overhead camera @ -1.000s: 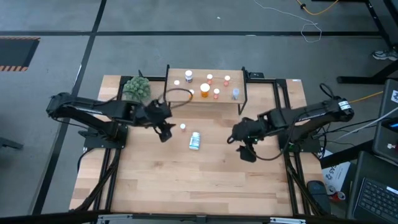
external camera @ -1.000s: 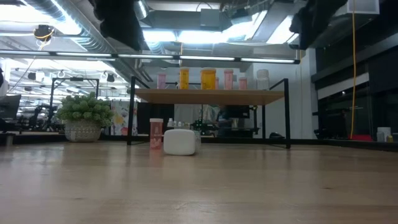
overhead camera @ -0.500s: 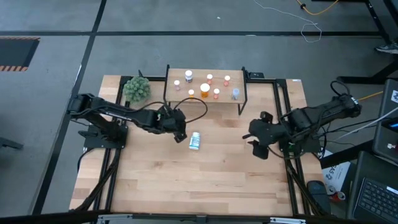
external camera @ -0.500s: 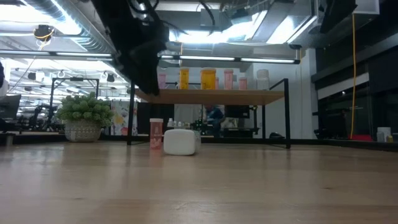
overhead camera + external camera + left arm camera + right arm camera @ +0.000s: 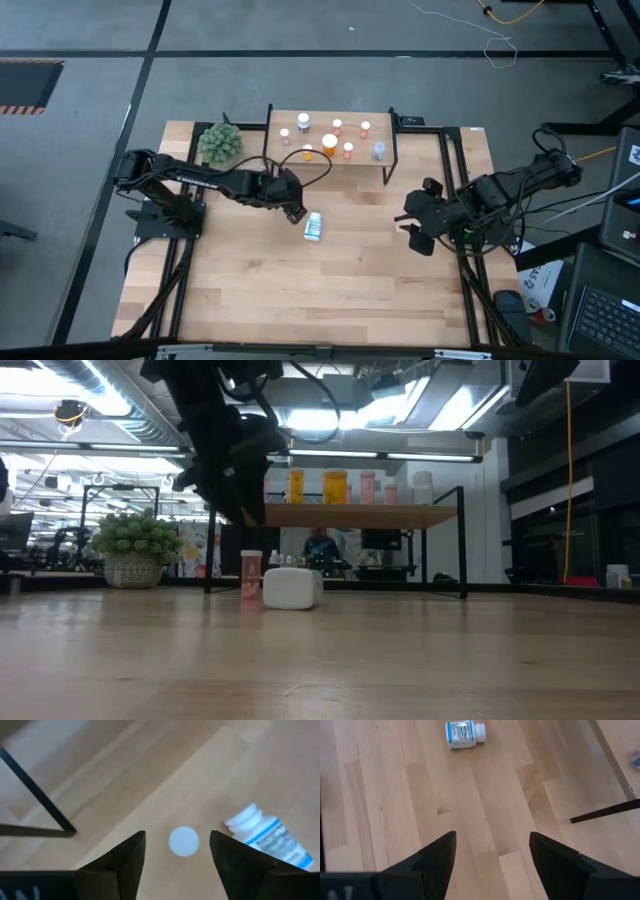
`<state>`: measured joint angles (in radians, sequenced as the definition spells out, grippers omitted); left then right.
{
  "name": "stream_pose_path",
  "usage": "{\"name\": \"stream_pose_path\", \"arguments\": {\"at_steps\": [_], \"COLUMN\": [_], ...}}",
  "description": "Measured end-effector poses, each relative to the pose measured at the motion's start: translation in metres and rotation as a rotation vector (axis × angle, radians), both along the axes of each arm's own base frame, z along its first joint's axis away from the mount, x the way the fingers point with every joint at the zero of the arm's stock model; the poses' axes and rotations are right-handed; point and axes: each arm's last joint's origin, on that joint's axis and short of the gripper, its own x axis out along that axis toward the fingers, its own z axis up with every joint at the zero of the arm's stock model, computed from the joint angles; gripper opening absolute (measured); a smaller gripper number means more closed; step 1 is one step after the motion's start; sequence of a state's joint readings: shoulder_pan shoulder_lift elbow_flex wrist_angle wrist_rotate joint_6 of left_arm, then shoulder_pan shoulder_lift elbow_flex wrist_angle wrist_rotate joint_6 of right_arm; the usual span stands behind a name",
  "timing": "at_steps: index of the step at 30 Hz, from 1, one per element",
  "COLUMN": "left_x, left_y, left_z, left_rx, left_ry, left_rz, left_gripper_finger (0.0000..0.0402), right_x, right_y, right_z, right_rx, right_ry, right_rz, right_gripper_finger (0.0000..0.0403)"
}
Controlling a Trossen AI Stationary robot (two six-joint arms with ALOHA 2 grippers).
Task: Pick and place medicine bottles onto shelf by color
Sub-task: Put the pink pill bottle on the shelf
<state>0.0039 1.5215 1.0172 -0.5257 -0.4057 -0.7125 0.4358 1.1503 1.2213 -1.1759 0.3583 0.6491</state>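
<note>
Pale wood covered the table (image 5: 300, 290), and near the top centre of the high view stood the shelf (image 5: 385, 160), a light board on a thin black frame, carrying a cluster of small bottles (image 5: 330, 142) with orange, pink, white and bluish bodies. A green plant ball (image 5: 220, 143) sat just left of the shelf. Below the shelf, near the middle of the frame, a white bottle with a blue label (image 5: 313, 226) lay on its side on the tabletop. The left gripper (image 5: 293, 208) hovered just up and left of it, fingers spread apart and holding nothing; in the left wrist view the small white-capped bottle (image 5: 183, 841) stood upright between those fingers (image 5: 127, 857), touching neither, with the labelled bottle close beside it. In the low view this small bottle showed a pinkish body under the dark arm. The right gripper (image 5: 412, 228) hung at centre right, well apart from the bottles, open and empty.
</note>
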Motion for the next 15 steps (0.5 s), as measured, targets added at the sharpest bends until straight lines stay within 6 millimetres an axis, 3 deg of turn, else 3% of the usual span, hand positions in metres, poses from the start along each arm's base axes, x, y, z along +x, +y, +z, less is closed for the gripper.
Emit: {"name": "stream_pose_path", "arguments": {"at_steps": [15], "left_x": [0.013], "left_y": [0.000], "left_z": [-0.022], "left_rx": [-0.032], "left_ry": [0.031], "left_rz": [0.001], "left_gripper_finger": [0.0219], "right_x": [0.001], "right_y": [0.000], "right_z": [0.000], "right_rx": [0.009], "right_ry": [-0.004], "right_rz": [-0.011], "right_gripper_finger": [0.0255]}}
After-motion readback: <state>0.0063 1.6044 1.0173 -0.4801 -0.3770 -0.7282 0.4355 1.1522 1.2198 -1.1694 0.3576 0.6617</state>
